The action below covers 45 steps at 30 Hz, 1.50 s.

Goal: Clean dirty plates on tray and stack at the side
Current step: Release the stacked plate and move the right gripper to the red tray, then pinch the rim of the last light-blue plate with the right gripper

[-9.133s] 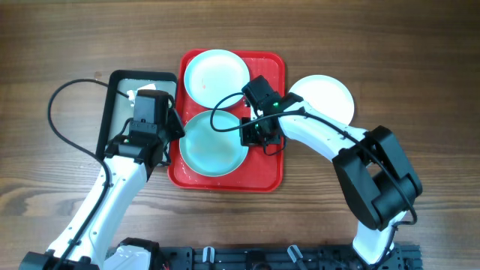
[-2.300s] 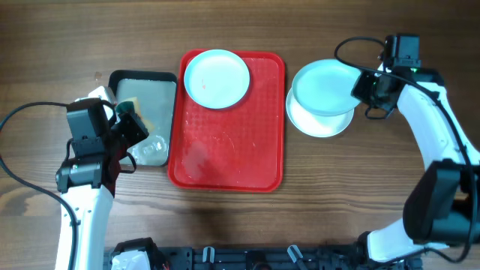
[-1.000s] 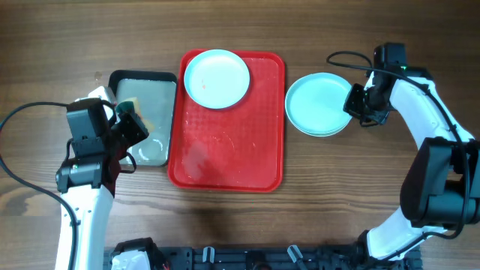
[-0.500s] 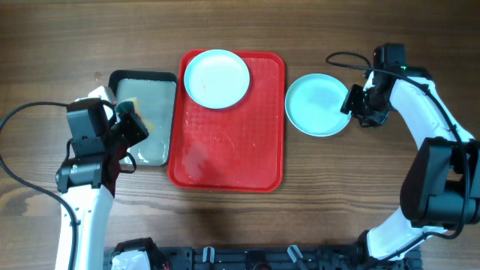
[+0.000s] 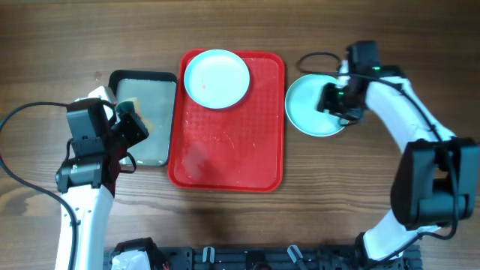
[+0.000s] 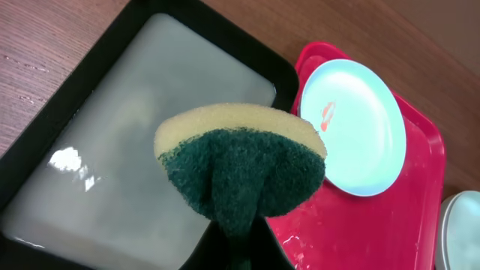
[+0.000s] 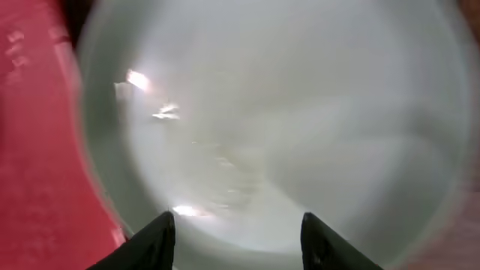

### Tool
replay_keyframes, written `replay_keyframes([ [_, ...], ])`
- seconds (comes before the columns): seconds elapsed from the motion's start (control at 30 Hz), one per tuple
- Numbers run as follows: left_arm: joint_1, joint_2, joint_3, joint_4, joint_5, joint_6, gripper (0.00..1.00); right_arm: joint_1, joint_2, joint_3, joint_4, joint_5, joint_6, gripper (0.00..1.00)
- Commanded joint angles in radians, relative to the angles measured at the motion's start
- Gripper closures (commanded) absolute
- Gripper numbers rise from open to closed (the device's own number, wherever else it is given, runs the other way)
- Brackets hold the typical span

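Note:
One plate [image 5: 217,78] lies at the far end of the red tray [image 5: 225,150]; in the left wrist view this plate [image 6: 360,131] carries a small red smear. Two more plates sit stacked [image 5: 307,109] on the table right of the tray. My right gripper [image 5: 332,100] hovers open over that stack, and the top plate [image 7: 285,112] fills its view with nothing between the fingers [image 7: 161,240]. My left gripper [image 5: 127,120] is shut on a yellow and green sponge [image 6: 240,169] above the dark tray.
A dark grey metal tray [image 5: 142,76] holding cloudy water [image 6: 112,165] sits left of the red tray. The red tray's surface [image 6: 375,225] looks wet. Wood table surrounds everything, and cables trail from both arms.
My right gripper opened, releasing the plate onto the stack, then slid left over the stack. The left arm and sponge have risen a little and shifted left.

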Motion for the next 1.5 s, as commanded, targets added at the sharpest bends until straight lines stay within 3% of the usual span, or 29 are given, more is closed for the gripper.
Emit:
replay_keyframes([
  [0.0,0.005,0.004,-0.006,0.0,-0.009,0.013,0.96,0.102,0.021,0.002,0.069,-0.04,0.013,0.46],
  [0.17,0.005,0.004,-0.006,-0.005,-0.009,0.013,0.96,0.216,0.022,0.002,0.23,-0.003,0.047,0.45],
  [0.3,0.005,0.004,-0.006,-0.005,-0.009,0.013,0.96,0.28,0.024,0.002,0.35,0.139,0.126,0.43],
  [0.63,0.005,0.004,-0.006,-0.005,-0.009,0.013,0.96,0.333,0.105,0.002,0.546,0.184,0.218,0.43],
  [1.47,0.005,0.004,-0.006,-0.005,-0.009,0.013,0.96,0.401,0.285,0.002,0.832,0.175,0.188,0.45],
])
